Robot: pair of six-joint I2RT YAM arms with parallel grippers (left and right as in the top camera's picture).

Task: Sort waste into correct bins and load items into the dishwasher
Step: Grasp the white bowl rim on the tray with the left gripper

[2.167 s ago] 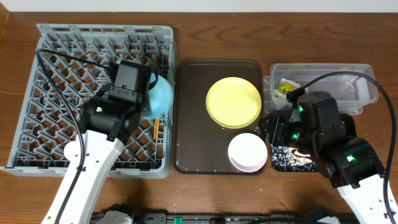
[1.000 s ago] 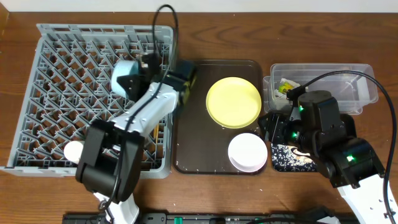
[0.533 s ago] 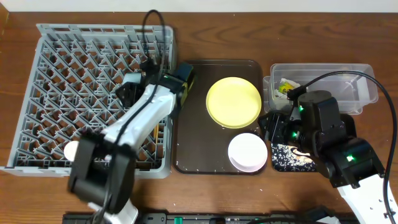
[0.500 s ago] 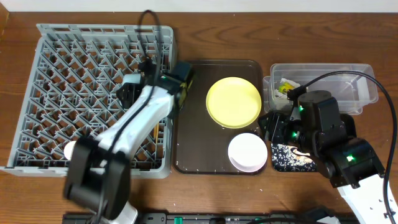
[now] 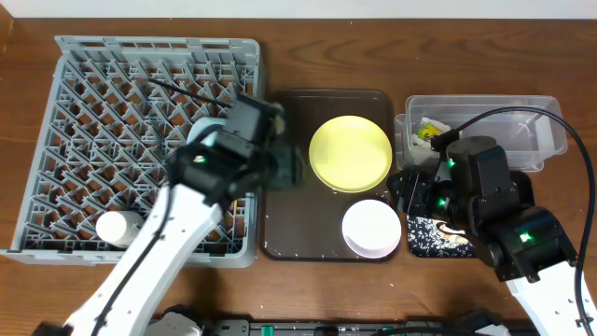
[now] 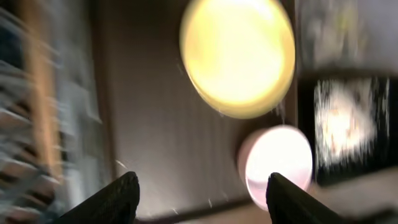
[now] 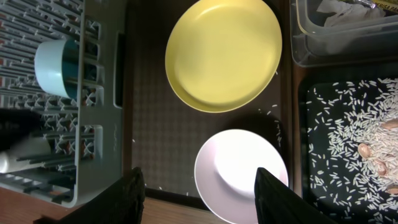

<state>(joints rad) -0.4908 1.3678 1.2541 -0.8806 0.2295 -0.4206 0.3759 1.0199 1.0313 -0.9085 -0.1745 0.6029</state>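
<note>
- Left gripper (image 6: 202, 186) hangs over the dark brown tray (image 5: 289, 224), fingers apart and empty.
- Right gripper (image 7: 200, 180), likewise spread and empty, hovers near the white bowl (image 5: 370, 227).
- Yellow plate (image 5: 350, 153) lies on the tray beyond that bowl; the light blue bowl (image 7: 56, 67) sits in the dish rack (image 5: 93, 84).

The round yellow plate (image 5: 350, 153) lay flat and empty between the grey dish rack (image 5: 93, 84) and the clear tub (image 5: 541, 131), the white bowl (image 5: 371, 228) upright just beside it. The light blue bowl (image 7: 56, 67) and white cup (image 5: 118, 228) sat in the rack; rice grains (image 7: 348, 124) littered the black tray (image 7: 317, 199).
</note>
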